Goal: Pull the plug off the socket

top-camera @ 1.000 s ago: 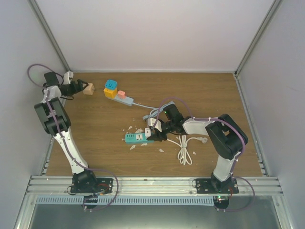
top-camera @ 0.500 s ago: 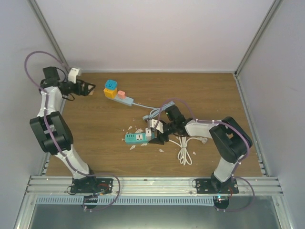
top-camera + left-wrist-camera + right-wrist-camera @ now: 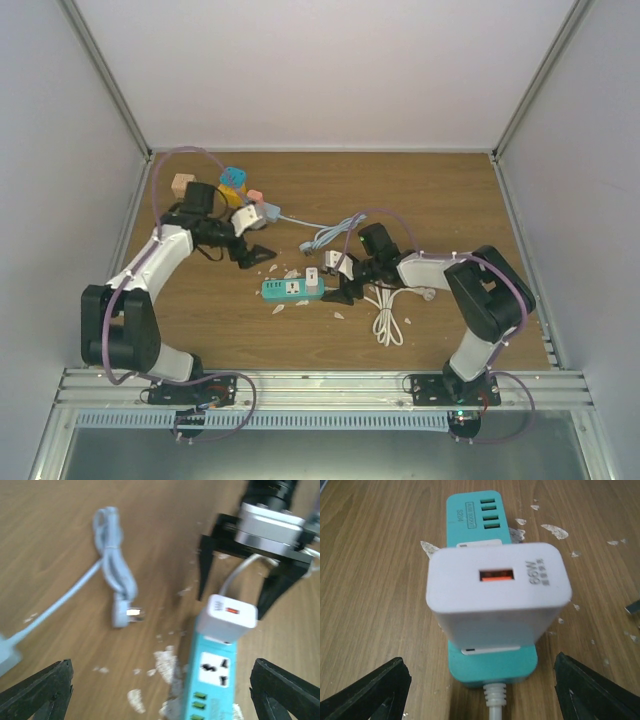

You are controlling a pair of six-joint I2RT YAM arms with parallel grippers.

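The socket point(image 3: 268, 211), a pale grey-blue power strip, lies at the back left with my left arm partly over it. A yellow adapter point(image 3: 231, 196) with a blue cube point(image 3: 233, 178) on top and a small pink plug point(image 3: 254, 197) are plugged into it. My left gripper point(image 3: 256, 256) point(image 3: 160, 692) hangs open just in front of it, holding nothing. My right gripper point(image 3: 340, 279) point(image 3: 481, 692) is open around the cable end of a teal strip point(image 3: 291, 289) point(image 3: 475, 510), apart from the white charger point(image 3: 311, 275) point(image 3: 497, 592) point(image 3: 227, 617) plugged into it.
The socket's thin pale cable point(image 3: 322, 236) point(image 3: 112, 565) lies coiled mid-table, its plug point(image 3: 126, 614) loose. A white cord bundle point(image 3: 388, 318) lies by the right arm. White flakes point(image 3: 285, 272) point(image 3: 167, 662) litter the wood around the teal strip. A tan block point(image 3: 181, 184) sits at the far left.
My left arm has swung from the far left corner toward the middle, over the socket. My right gripper has opened and drawn back slightly from the white charger, which stays in the teal strip.
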